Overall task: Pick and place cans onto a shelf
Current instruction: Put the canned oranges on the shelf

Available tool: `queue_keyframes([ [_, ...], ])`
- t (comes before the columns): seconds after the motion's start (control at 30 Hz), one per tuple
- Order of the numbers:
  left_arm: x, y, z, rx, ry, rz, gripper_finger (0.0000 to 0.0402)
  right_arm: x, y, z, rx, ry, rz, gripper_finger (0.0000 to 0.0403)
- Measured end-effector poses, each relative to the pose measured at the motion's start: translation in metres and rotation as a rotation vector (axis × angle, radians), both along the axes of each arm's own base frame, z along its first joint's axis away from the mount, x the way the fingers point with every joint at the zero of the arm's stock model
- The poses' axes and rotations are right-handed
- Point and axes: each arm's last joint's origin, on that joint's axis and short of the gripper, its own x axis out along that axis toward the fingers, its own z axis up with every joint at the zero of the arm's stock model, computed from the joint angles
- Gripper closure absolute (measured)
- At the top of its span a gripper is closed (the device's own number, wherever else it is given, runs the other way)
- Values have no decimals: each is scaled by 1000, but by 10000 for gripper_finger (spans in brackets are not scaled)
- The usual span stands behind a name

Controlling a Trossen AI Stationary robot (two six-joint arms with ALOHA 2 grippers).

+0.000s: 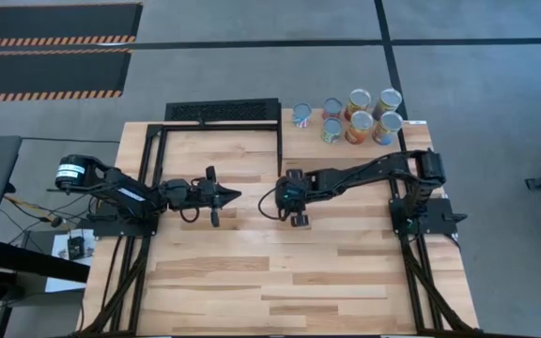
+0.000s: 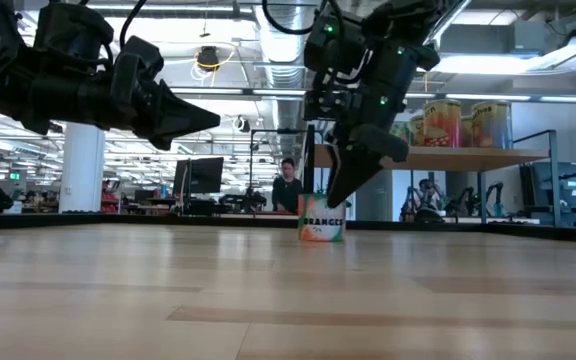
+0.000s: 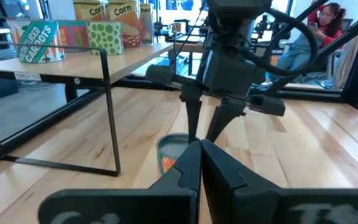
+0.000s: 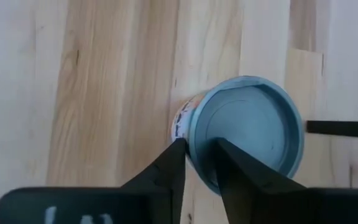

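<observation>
Butcher-block table (image 1: pixel 252 282) fills your overhead view, and the action sits near its middle. Your right gripper (image 4: pixel 199 158) points down at a slant over a can labelled Oranges (image 2: pixel 322 228), which stands upright on the wood. Its fingers are only narrowly apart and clamp nothing. In the right wrist view one fingertip lies just outside the can's blue-grey rim and the other lies over the lid, so the gap straddles the rim's edge rather than the whole can. From table height the tips meet the can's top edge. You cannot tell from these pictures whether they touch it or stop just above.

Your left gripper (image 1: pixel 231 195) hangs above the table just to the left of that can, with its two fingers pressed together and its tip aimed at the right gripper. Its wrist camera looks past the closed fingertips (image 3: pixel 201 149) at the Oranges can, which is partly hidden behind them, with the right gripper's fingers coming down to it.

Farther out, at the table's far right corner, a raised wooden shelf (image 2: pixel 528 155) on a black frame carries a cluster of cans (image 1: pixel 359 117), all upright and close together. Corn and carrot labels are readable among them. Beyond the table a person (image 2: pixel 288 185) sits in the open workspace.
</observation>
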Motion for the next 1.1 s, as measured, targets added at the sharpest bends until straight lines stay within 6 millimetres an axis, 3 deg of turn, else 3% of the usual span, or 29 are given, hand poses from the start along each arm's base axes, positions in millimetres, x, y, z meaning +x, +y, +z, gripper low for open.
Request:
queue_keyframes([
  [0.13,0,0,0,0,-3,2,401,-3,2,5,-8,13,8,323],
  [0.23,0,0,0,0,-1,4,401,-10,6,20,3,55,15,361],
  [0.37,0,0,0,0,1,6,401,-11,13,66,18,-1,9,394],
  [0.57,0,0,0,0,5,12,401,-19,13,140,36,-82,-44,380],
  [0.67,0,0,0,-1,1,12,401,-24,-5,167,10,-113,-100,391],
  [0.8,0,0,0,-5,0,17,401,-27,-44,181,-31,-110,-178,395],
  [0.97,0,1,0,-5,2,23,401,-34,-94,173,-8,-69,-243,388],
  [1.1,0,1,0,-5,2,24,401,-38,-118,164,6,-30,-277,388],
])
